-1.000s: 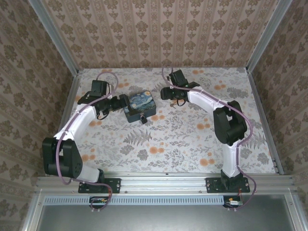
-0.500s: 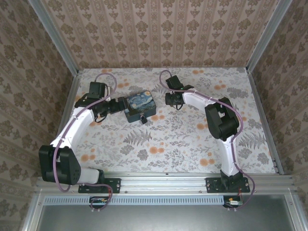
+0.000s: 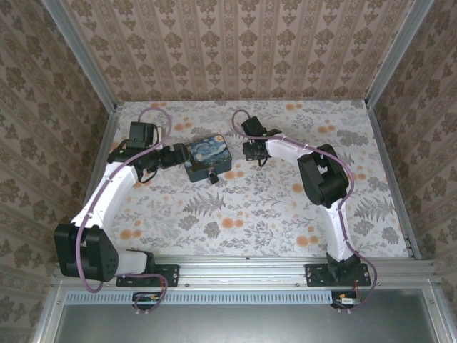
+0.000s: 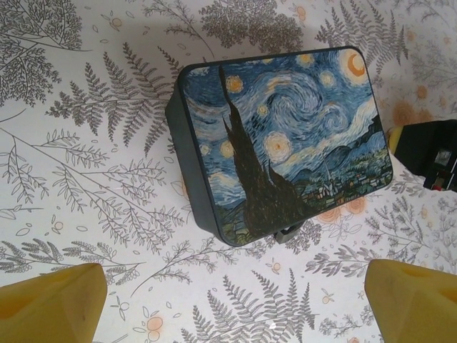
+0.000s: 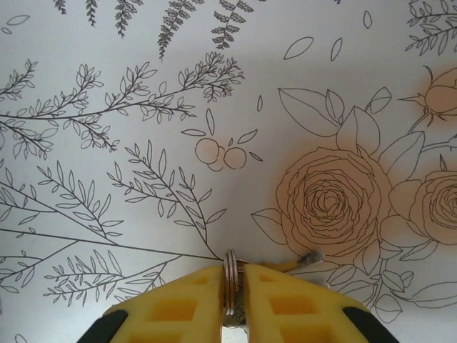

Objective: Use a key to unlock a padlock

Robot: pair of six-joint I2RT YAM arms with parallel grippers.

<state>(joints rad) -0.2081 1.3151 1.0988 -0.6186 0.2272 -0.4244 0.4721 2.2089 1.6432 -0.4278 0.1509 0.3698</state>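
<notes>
A dark box (image 3: pixel 206 157) with a starry-night painting on its lid sits at the table's back left. A small dark padlock (image 3: pixel 213 176) hangs at its front edge, and only its edge (image 4: pixel 289 232) peeks out under the lid (image 4: pixel 285 136) in the left wrist view. My left gripper (image 3: pixel 173 154) stands open just left of the box, with yellow fingers (image 4: pixel 50 307) wide apart. My right gripper (image 3: pixel 248 151) is to the right of the box, shut on the key's ring (image 5: pixel 230 282). The key's metal tip (image 5: pixel 310 258) pokes out to the right of the fingertips.
The table (image 3: pixel 285 200) is covered with a floral cloth. Patterned walls enclose it on three sides, with metal posts at the back corners. The right gripper's dark body (image 4: pixel 428 153) shows past the box in the left wrist view.
The right gripper has come down toward the table, turning a little. The left arm has drawn back a little to the left. The box has not moved.
</notes>
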